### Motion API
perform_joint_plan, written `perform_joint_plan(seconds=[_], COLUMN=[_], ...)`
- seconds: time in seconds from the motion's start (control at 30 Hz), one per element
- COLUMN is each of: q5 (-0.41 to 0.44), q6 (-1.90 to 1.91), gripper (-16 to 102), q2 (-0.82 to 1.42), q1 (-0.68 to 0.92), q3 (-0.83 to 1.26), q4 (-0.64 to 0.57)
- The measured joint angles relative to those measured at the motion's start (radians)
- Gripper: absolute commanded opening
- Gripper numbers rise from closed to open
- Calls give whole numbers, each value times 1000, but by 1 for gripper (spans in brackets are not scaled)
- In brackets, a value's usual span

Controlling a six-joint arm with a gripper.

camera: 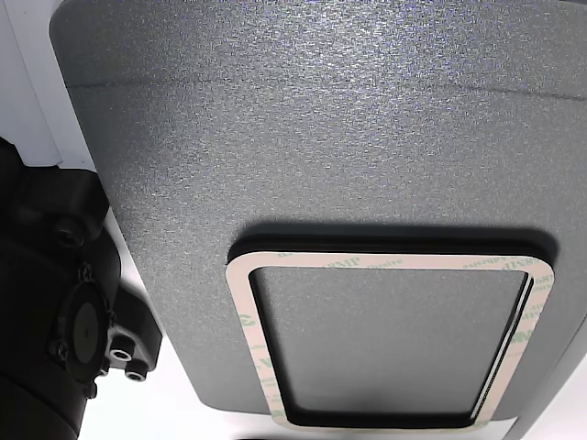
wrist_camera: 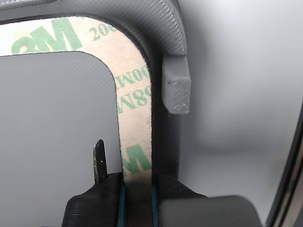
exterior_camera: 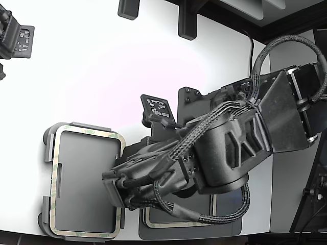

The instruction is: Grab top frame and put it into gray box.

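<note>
Because the frame is thin and flat, the gripper (wrist_camera: 137,189) takes it by one long side, a finger on either edge of the strip, and in the wrist view the dark fingers (wrist_camera: 102,163) are pinching the tan band just below its rounded corner. That top frame (exterior_camera: 88,133), printed with green 3M lettering, lies in the gray box (exterior_camera: 47,153) at the exterior view's left, its outline running just inside the tray's rim. A raised edge tab (wrist_camera: 176,85) stands just beside the frame's outer edge in the wrist view; such tabs look meant to hold the frame square in the tray, which would explain why the frame sits so close along the wall. Whether the frame lies fully flat on the tray floor under the gripper I cannot tell, since the arm (exterior_camera: 230,143) covers that side. A second frame (camera: 390,266) rests on the darker gray mat (camera: 303,128) in the other view, close beside the tray, the remaining supply. I judge the placing nearly done: letting go and lifting clear is what remains.
</note>
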Motion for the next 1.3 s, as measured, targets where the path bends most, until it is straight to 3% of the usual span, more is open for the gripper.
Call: perform_joint_plan(seconds=[0.87,0.9,0.93,0.97,1.0,1.03,1.3], q5=[-9,-9,-9,-9,-8,-6,61], q6=[3,0,-3,-6,-6,-6,-41], gripper=[-10,-3,33,99,88,100,100], q2=[31,31,31,31,31,31,41], q1=[-2,-2,-2,-3,-3,-3,-15], q3=[81,81,81,81,81,81,60], q4=[-67,-67,-69,-71,-72,-74,-155])
